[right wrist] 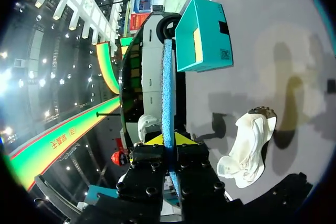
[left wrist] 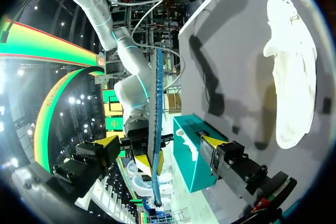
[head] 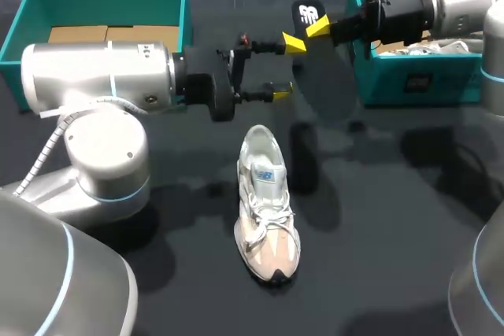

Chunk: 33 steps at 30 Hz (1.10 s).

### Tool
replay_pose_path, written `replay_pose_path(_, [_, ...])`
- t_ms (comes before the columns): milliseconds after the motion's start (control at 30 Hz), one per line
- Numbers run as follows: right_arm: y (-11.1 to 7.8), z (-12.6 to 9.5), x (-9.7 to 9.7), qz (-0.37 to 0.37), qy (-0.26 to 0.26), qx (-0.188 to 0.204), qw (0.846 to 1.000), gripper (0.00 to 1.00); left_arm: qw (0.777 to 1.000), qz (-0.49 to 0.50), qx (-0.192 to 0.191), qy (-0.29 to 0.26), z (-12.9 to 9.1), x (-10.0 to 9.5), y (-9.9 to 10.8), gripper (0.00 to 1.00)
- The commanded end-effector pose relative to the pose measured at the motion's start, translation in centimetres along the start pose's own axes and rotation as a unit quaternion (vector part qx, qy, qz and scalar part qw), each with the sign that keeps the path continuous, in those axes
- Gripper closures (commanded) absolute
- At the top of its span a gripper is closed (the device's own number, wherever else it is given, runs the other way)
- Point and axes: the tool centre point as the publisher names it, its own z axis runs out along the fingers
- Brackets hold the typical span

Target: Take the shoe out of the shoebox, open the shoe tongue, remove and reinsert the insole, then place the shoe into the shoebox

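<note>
Insole out and held aloft, shoe waiting on the table below.

Right gripper (head: 313,31) clamped tight on the upper end of the dark grey foam insole (head: 324,76), which hangs edge-on (blue underside in the wrist views), probably presented for a handover. Left gripper (head: 285,68) spread wide and empty, flanking the insole's edge without pinching. White-and-beige lace-up sneaker (head: 266,202) upright mid-table, well apart from the teal cardboard shoebox (head: 417,88).

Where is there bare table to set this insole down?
Widest bare table lies right of the shoe, before the right shoebox. A narrower strip runs between shoe and left arm. Crowded beyond the shoe: left tool, right tool and insole meet there.
</note>
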Motion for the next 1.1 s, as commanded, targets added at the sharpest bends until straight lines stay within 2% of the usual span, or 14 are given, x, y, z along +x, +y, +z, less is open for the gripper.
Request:
replay_pose_path(33, [-0.1,0.6,-0.3,0.000,0.003,-0.001,1.000,1.00,1.000,-0.003,0.006,0.007,2.0,-0.2,1.3,0.04])
replay_pose_path(100, [-0.1,0.8,-0.4,0.000,0.006,-0.002,1.000,1.00,1.000,-0.005,0.008,0.009,2.2,0.0,1.4,0.07])
replay_pose_path(167, [0.0,0.9,-0.5,0.001,0.009,-0.004,1.000,1.00,1.000,-0.005,0.008,0.010,2.4,0.2,1.4,0.16])
replay_pose_path(233, [0.1,1.0,-0.5,0.001,0.009,-0.005,1.000,1.00,1.000,-0.006,0.010,0.011,2.5,0.3,1.3,0.18])
replay_pose_path(300, [0.1,1.0,-0.5,0.001,0.010,-0.006,1.000,1.00,1.000,-0.006,0.011,0.012,2.5,0.4,1.3,0.31])
replay_pose_path(467, [0.3,0.8,-0.7,0.004,0.012,-0.007,1.000,1.00,1.000,-0.005,0.012,0.012,2.5,0.7,1.3,0.51])
replay_pose_path(767, [0.4,0.6,-0.9,0.007,0.016,-0.013,1.000,1.00,1.000,-0.002,0.012,0.011,2.2,0.9,1.2,0.55])
replay_pose_path(900, [0.4,0.6,-0.9,0.007,0.018,-0.013,1.000,1.00,1.000,-0.001,0.013,0.010,2.3,0.9,1.1,0.61])
replay_pose_path(933, [0.4,0.6,-0.9,0.007,0.018,-0.013,1.000,1.00,1.000,-0.001,0.013,0.011,2.4,0.9,1.2,0.73])
replay_pose_path(967, [0.4,0.6,-0.9,0.007,0.018,-0.013,1.000,1.00,1.000,-0.001,0.012,0.011,2.5,0.9,1.2,1.00])
replay_pose_path(1100, [0.4,0.7,-1.1,0.007,0.020,-0.013,1.000,1.00,1.000,0.001,0.013,0.011,2.6,0.9,1.1,1.00])
